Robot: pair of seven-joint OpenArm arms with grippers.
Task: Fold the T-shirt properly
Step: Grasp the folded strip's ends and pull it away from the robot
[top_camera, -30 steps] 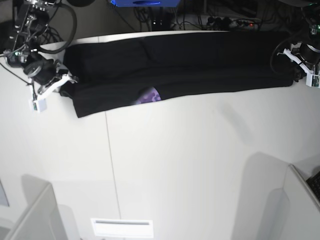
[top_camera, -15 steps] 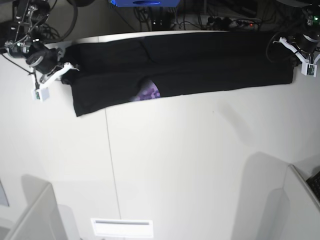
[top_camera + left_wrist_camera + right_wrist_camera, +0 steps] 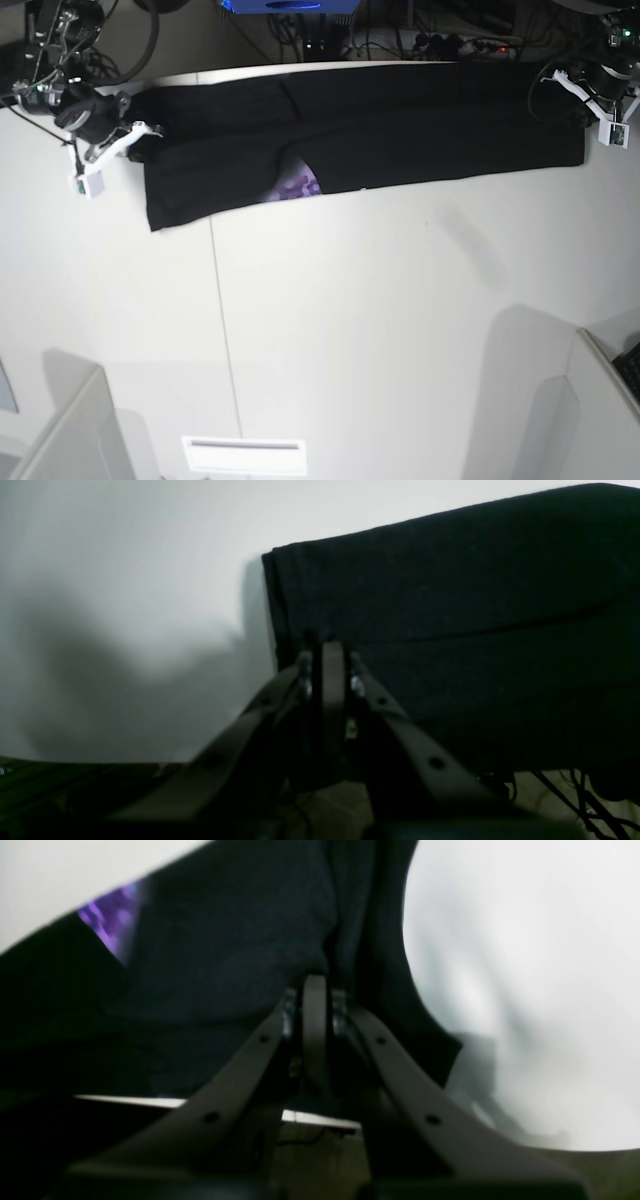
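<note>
The black T-shirt lies stretched in a long folded band along the far edge of the white table. A patch of purple print peeks out at its near edge, also visible in the right wrist view as purple print. My right gripper is at the band's left end, jaws shut on the T-shirt cloth. My left gripper is at the band's right end, shut on the T-shirt near its corner. Both grippers show their fingers pressed together.
Cables and a power strip run behind the table's far edge, next to a blue object. Grey panels stand at the front left and front right. A white slotted label sits near the front edge.
Both grippers have drawn back toward the table's far edge, taking the T-shirt's ends with them. The band's near edge has shifted slightly farther away.
</note>
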